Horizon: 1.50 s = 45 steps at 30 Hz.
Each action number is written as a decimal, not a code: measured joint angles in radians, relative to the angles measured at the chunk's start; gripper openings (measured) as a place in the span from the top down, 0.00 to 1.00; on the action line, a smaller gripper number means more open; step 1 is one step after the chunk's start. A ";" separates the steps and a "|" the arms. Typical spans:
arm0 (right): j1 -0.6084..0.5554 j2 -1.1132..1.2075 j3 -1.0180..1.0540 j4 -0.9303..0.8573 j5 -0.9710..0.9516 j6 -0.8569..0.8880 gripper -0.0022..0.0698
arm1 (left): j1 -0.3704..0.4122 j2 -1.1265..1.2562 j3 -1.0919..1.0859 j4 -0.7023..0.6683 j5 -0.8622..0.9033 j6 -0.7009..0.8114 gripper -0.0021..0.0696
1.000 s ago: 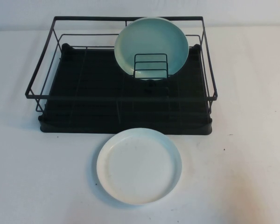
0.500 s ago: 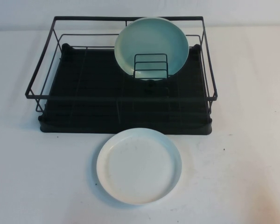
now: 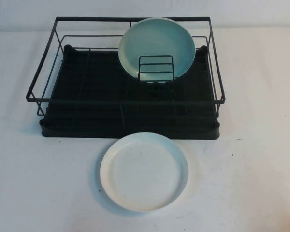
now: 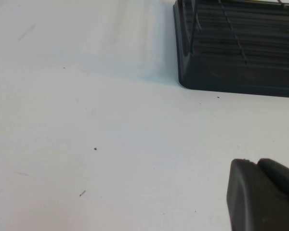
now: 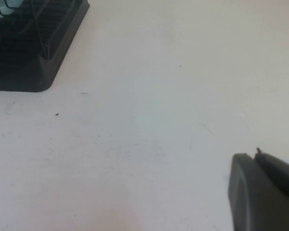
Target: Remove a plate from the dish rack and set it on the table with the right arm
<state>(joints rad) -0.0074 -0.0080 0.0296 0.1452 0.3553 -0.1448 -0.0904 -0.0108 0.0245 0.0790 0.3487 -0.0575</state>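
The white plate (image 3: 144,172) lies flat on the white table (image 3: 261,159), just in front of the black wire dish rack (image 3: 125,104). A pale teal-green plate (image 3: 156,43) stands upright in the rack's small wire holder. Neither arm shows in the high view. My right gripper (image 5: 256,155) hovers over bare table beside a front corner of the dish rack (image 5: 36,57), its two fingers pressed together and holding nothing. My left gripper (image 4: 256,162) hangs over bare table near the other front corner of the dish rack (image 4: 236,57), fingers together, nothing in them.
The rack's ribbed tray base (image 3: 96,96) holds nothing but the teal-green plate's holder. Bare table lies to the left, right and front of the white plate.
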 joint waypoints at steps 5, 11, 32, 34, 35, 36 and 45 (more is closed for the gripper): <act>0.000 0.000 0.000 0.012 0.000 0.000 1.00 | 0.000 0.000 0.000 0.000 0.000 0.000 0.98; 0.000 -0.002 0.000 0.014 0.000 0.000 1.00 | 0.000 0.000 0.000 0.000 0.000 0.000 0.98; 0.000 -0.006 0.000 0.017 0.000 0.000 1.00 | 0.000 0.000 0.000 0.000 0.000 0.000 0.98; 0.000 -0.006 0.000 0.017 0.000 0.000 1.00 | 0.000 0.000 0.000 0.000 0.000 0.000 0.98; 0.000 -0.006 0.000 0.017 0.000 0.000 1.00 | 0.000 0.000 0.000 0.000 0.000 0.000 0.98; 0.000 -0.006 0.000 0.017 0.000 0.000 1.00 | 0.000 0.000 0.000 0.000 0.000 0.000 0.98; 0.000 -0.006 0.000 0.017 0.000 0.000 1.00 | 0.000 0.000 0.000 0.000 0.000 0.000 0.98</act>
<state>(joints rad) -0.0074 -0.0138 0.0296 0.1617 0.3558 -0.1448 -0.0904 -0.0108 0.0245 0.0790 0.3487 -0.0575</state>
